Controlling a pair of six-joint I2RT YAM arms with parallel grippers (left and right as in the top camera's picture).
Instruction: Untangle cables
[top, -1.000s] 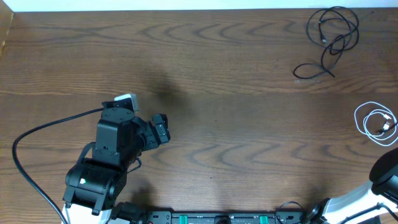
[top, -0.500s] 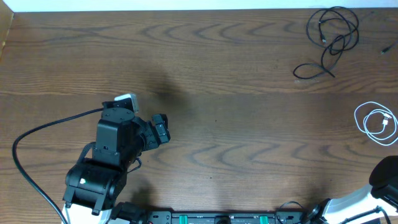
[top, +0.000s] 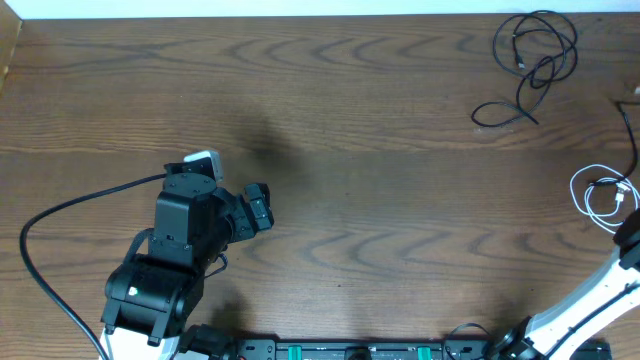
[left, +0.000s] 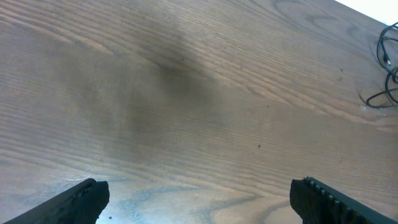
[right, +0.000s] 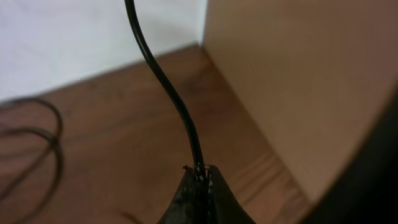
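The right gripper (right: 200, 179) is pinched fully closed on a thin black cord (right: 166, 87), which rises from between its fingertips in a soft curve above the table (top: 350, 100); from overhead the same cord shows as a thin dark line at the table's right edge. The white cable (top: 603, 196) lies coiled on the table close to that right edge, about midway along it, with the held cord running just past its far side. The other black cable (top: 535, 60) rests in overlapping loops at the table's far right corner, one tail trailing toward the table's middle. The left gripper (left: 199, 202) hovers over bare wood in the table's near left part, jaws spread wide with nothing between them
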